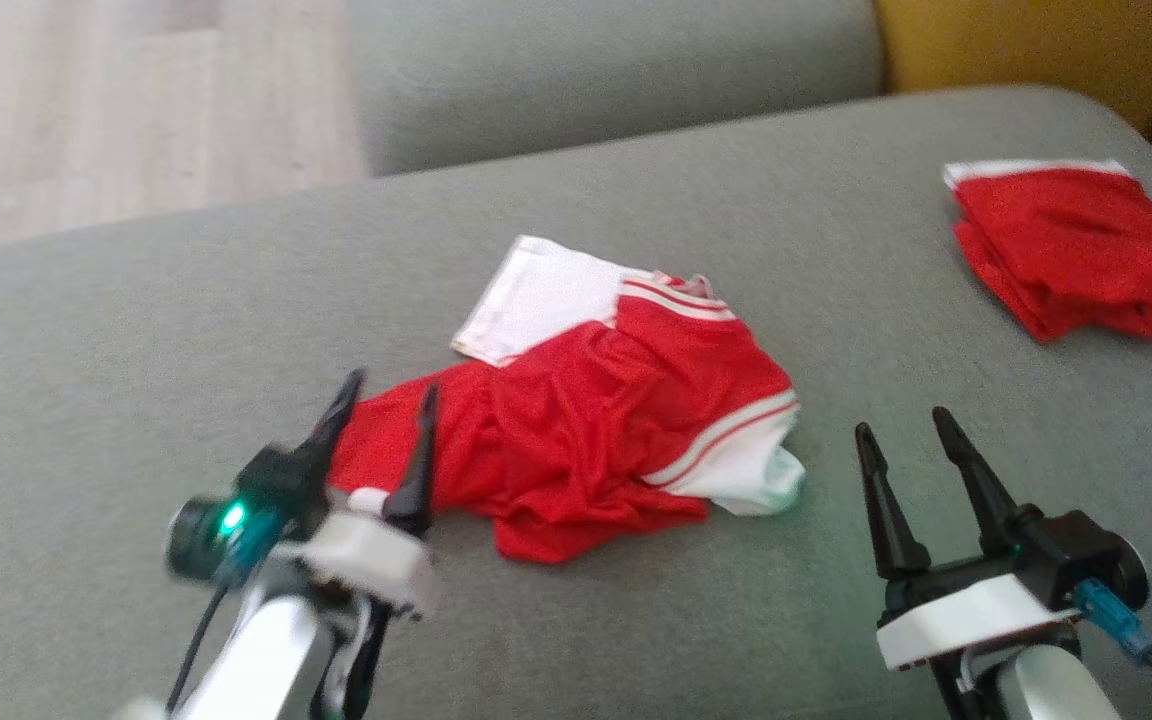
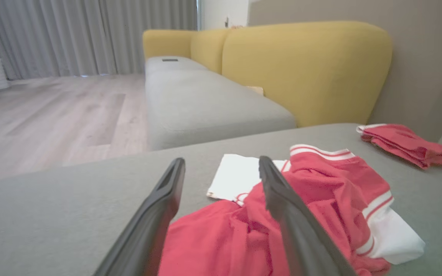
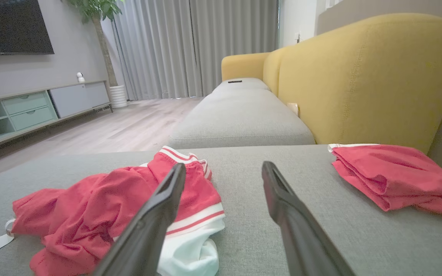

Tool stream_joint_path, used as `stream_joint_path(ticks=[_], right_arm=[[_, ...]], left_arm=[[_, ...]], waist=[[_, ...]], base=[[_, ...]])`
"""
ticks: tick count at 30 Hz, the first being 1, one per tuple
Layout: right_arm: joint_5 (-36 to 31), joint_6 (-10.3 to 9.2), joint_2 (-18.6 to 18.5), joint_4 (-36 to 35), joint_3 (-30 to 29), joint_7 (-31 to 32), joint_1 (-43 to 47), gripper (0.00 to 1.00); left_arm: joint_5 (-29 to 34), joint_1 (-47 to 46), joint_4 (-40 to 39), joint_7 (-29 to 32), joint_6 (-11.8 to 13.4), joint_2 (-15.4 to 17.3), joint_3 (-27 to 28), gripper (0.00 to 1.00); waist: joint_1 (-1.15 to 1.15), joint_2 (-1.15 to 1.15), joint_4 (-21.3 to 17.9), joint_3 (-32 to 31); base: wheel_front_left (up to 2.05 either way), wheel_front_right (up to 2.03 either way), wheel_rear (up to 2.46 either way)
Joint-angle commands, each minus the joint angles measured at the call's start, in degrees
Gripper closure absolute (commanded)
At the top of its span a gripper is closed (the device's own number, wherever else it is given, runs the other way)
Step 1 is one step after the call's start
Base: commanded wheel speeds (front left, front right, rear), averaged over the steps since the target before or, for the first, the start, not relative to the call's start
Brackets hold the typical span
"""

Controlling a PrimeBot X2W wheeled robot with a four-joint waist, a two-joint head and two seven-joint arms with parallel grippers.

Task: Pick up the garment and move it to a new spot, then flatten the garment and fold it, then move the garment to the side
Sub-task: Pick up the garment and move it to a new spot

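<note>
A crumpled red garment with white panels and striped trim lies in the middle of the grey cushion; it also shows in the wrist views. My left gripper stands open at the garment's left edge, its fingers straddling the red cloth with nothing pinched between them. My right gripper is open over bare cushion to the right of the garment, apart from it.
A second red garment lies folded at the cushion's far right corner. A yellow backrest rises behind it. Another grey seat adjoins the far edge, with wooden floor to its left.
</note>
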Motion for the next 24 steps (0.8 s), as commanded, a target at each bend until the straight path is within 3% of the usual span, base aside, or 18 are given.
stream_joint_path(ticks=[1, 8, 14, 24], right_arm=[[-0.11, 0.39, -0.08, -1.45, 0.59, -0.36, -0.52, 0.0], [-0.5, 0.39, 0.89, -1.42, -1.25, -0.36, 2.47, 0.0], [-0.91, 0.39, 1.72, -1.46, -0.92, -0.36, 5.11, 0.0], [-1.11, 0.39, 2.26, -1.34, -0.91, -0.36, 7.41, 0.0]], left_arm=[[1.33, 0.26, -3.7, -0.44, 0.88, 0.87, 4.36, 0.0], [6.16, 14.46, -12.22, -0.44, 2.71, -0.72, 15.38, 0.0], [11.54, 23.67, -18.19, -0.44, 1.18, -3.11, 19.56, 0.0], [15.24, 27.93, -18.79, -0.44, -2.13, -6.46, 21.41, 0.0]], waist=[[0.0, 0.0, 3.83, -3.64], [0.0, 0.0, 7.09, -6.87], [0.0, 0.0, 8.13, -8.99], [0.0, 0.0, 9.09, -9.89]], base=[[0.0, 0.0, 0.0], [0.0, 0.0, 0.0], [0.0, 0.0, 0.0], [0.0, 0.0, 0.0]])
